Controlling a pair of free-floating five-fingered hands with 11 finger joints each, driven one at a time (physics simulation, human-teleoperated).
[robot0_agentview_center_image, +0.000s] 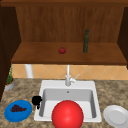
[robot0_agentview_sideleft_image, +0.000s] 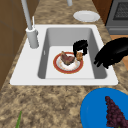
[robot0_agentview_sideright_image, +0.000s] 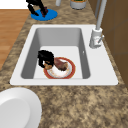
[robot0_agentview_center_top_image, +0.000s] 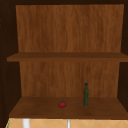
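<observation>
Fingers of our right hand (robot0_agentview_sideleft_image: 80, 46) pinch the brown bite (robot0_agentview_sideleft_image: 79, 56) at the red plate's (robot0_agentview_sideleft_image: 56, 67) front rim, in the sink (robot0_agentview_sideleft_image: 25, 75) — lifting it likely needs a steady hold. Left hand (robot0_agentview_sideleft_image: 112, 51) hangs loose-fingered at the sink's front-left corner.

Location: a home kitchen. A white sink (robot0_agentview_center_image: 97, 100) with a faucet (robot0_agentview_center_image: 68, 76) is set into a speckled stone counter (robot0_agentview_center_image: 112, 93). Tiled backsplash (robot0_agentview_center_image: 95, 71) lines the wall behind it. Open wooden shelves (robot0_agentview_center_top_image: 67, 110) above hold a green bottle (robot0_agentview_center_top_image: 86, 95) and a tomato (robot0_agentview_center_top_image: 62, 104). A stove (robot0_agentview_sideleft_image: 118, 15) adjoins the counter, and a white plate (robot0_agentview_center_image: 116, 116) rests beside the sink.
</observation>
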